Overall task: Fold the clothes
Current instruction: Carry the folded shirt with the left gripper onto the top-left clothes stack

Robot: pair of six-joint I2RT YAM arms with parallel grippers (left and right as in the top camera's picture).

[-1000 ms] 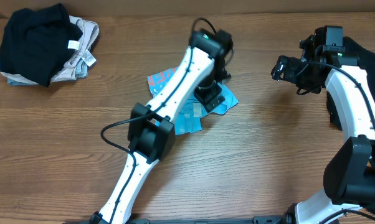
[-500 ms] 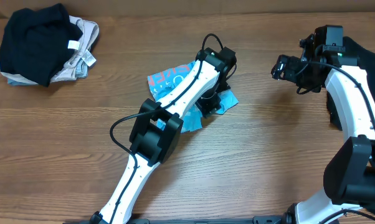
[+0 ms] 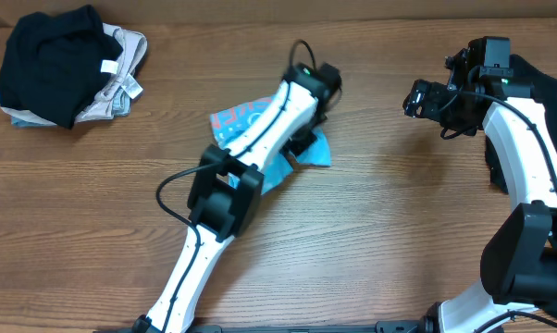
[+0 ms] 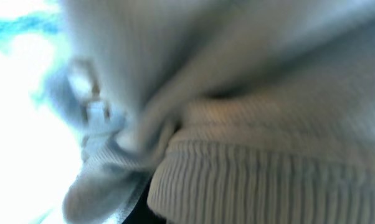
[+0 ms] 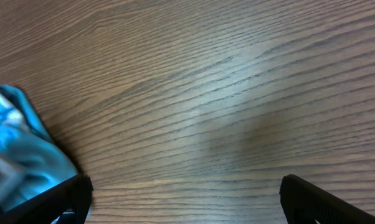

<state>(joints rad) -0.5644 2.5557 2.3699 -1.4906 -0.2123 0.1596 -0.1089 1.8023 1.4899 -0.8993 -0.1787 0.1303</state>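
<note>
Lying seemingly under left pincer (image 3: pixel 301 142): blue T-shirt (image 3: pixel 234 118).

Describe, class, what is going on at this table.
The left gripper is down on a crumpled light blue T-shirt with coral lettering mid-table; its camera shows only blurred fabric, so the grip is unclear. The right gripper hovers open above the wooden table, touching nothing. A pile of black, beige and grey garments lies at the far left.

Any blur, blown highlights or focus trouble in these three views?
Overhead: sharp apart from the motion-blurred left arm and evenly lit, table grain crisp. Left wrist: ribbed fabric fills the frame, soft and blurred, left edge blown out to white. Right wrist: wood grain sharp, light blue T-shirt at the left edge blurred, fingers dark, featureless.
</note>
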